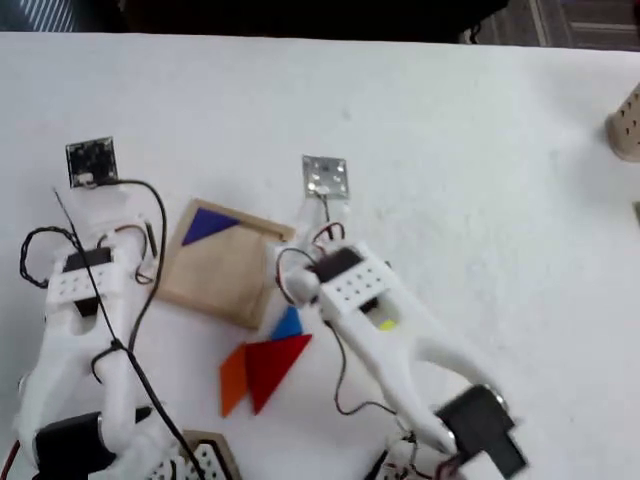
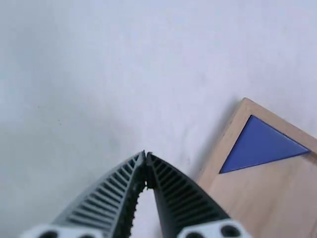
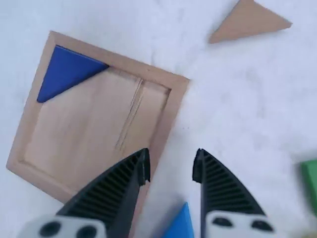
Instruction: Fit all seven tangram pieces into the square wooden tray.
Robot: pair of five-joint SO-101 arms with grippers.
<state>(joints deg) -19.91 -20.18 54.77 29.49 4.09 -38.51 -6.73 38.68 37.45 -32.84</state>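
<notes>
Just ahead of my right claw (image 3: 171, 163), which is open and empty, the square wooden tray (image 3: 89, 134) holds one dark blue triangle (image 3: 64, 72) in its far corner, a light blue piece (image 3: 181, 223) lies on the white surface (image 3: 237, 99) beneath that claw, and my left claw (image 2: 146, 154), closed on nothing, hangs beside that same corner.

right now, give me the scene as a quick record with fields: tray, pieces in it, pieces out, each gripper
tray: square wooden tray, on the white table between the two arms
in tray: one blue triangle, tucked into a corner
off tray, close by: light blue piece, red triangle, orange piece
off tray, elsewhere: tan triangle, green piece
left gripper: shut, empty, over bare table beside the blue triangle's corner
right gripper: open, empty, over the tray's edge
</notes>
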